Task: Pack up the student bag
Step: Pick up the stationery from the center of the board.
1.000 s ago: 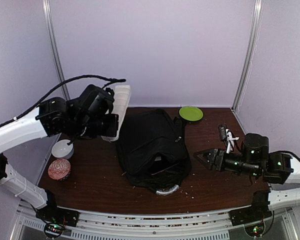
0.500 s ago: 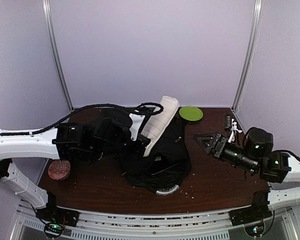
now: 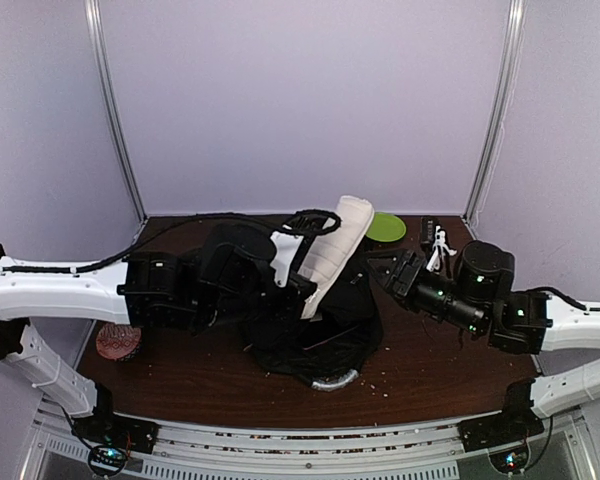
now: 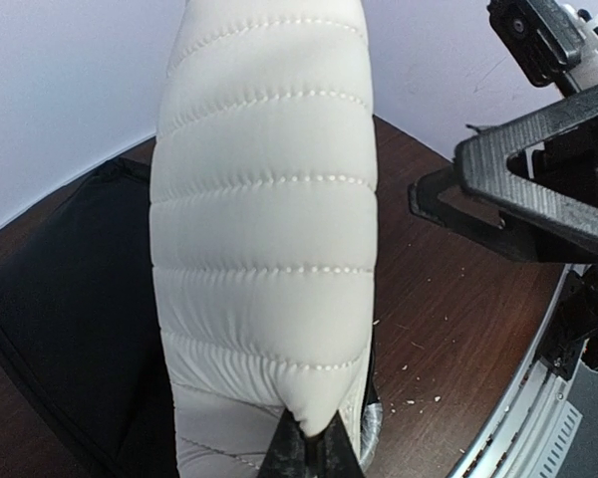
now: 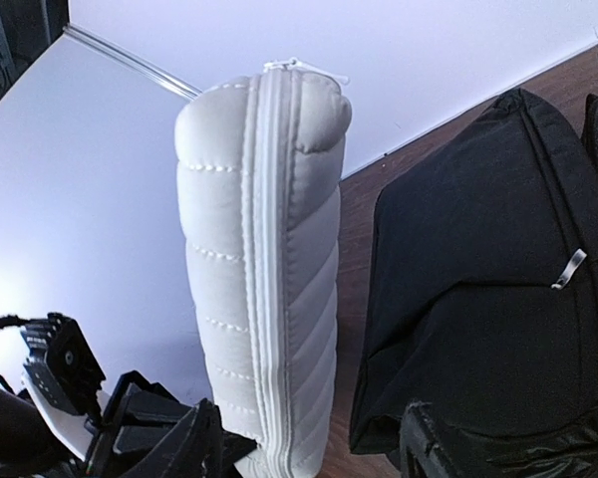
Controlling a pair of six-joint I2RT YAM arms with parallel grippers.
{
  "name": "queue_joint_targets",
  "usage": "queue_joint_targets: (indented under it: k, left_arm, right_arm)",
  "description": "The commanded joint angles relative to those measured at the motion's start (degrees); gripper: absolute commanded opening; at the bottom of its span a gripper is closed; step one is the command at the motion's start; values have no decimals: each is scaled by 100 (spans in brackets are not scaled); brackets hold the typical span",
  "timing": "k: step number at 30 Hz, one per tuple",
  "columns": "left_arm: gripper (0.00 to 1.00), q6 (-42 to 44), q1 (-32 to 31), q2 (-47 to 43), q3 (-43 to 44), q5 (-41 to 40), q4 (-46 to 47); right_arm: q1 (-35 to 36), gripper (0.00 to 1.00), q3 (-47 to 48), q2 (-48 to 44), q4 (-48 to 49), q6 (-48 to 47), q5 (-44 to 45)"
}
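The student bag (image 3: pixel 280 300) is a big black backpack lying in the middle of the table, also seen in the left wrist view (image 4: pixel 70 329) and the right wrist view (image 5: pixel 478 329). My left gripper (image 3: pixel 308 300) (image 4: pixel 314 448) is shut on the lower end of a white quilted zip pouch (image 3: pixel 335 245) (image 4: pixel 264 229) (image 5: pixel 264 279), holding it upright and tilted over the bag. My right gripper (image 3: pixel 378 268) (image 5: pixel 304 443) stands open just right of the pouch, facing it without touching; its black finger (image 4: pixel 538 189) shows beside the pouch.
A green plate (image 3: pixel 388 226) lies at the back right. The black and white thing on my right arm is its wrist camera on its mount. A red patterned bowl (image 3: pixel 115 342) sits at the left, half under my left arm. A silvery ring (image 3: pixel 332 381) lies at the bag's near edge, with crumbs around.
My left arm has swung the pouch from the back left to over the bag. My right gripper has moved up and left towards the pouch, and its jaws have narrowed slightly.
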Motion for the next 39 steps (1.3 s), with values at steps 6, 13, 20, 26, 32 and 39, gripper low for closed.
queue_joint_targets:
  k: [6,13,20,26,32,39]
  left_arm:
    - [0,78,-89,-102,-125,192,512]
    - [0,142,-102,-154,-203,387,562]
    - [0,193,-140,-201,-232,387,628]
    - [0,263,-185,-202,-238,390,649]
    - [18,287,-194,-210,-231,206,559]
    - [98,312,-194,-578,-308,-739,-120]
  right_arm:
    - [9,58,522,366,279,-103,-360]
    - [-23,47,806,672,-70,-122,-610]
    - [-41,28,760,709,-30,12,-641]
    - [-52,19,819,725,-160,3,-629]
    - [-57,0,803,571,-267,-104,-584]
    - [-61,0,551,-536,-1460,-644,-33]
